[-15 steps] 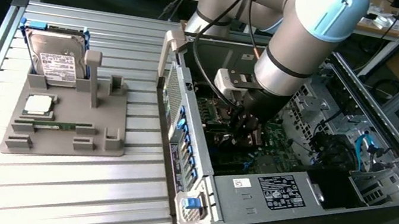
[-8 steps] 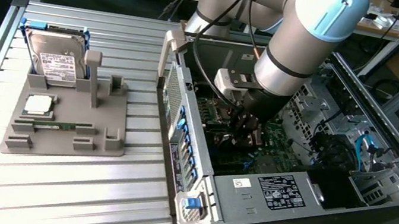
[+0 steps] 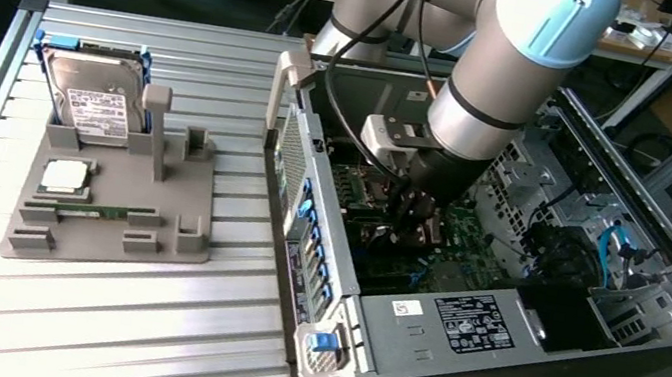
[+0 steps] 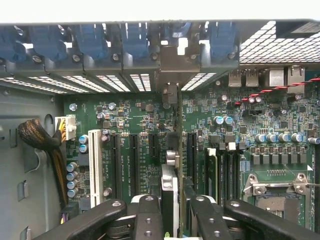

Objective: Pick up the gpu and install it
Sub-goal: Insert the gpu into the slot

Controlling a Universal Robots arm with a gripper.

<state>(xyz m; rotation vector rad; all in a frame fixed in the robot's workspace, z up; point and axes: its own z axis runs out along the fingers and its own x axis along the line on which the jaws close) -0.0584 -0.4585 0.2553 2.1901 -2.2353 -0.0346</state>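
Gpu stands edge-on, clamped in the gripper above the motherboard.

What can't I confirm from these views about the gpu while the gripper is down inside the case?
- Exterior view: the gripper and arm hide the gpu, so its seating is unknown.
- Wrist view: the gpu is edge-on; contact with the motherboard slot cannot be told.
- Wrist view: the fingers are cut off by the edge.
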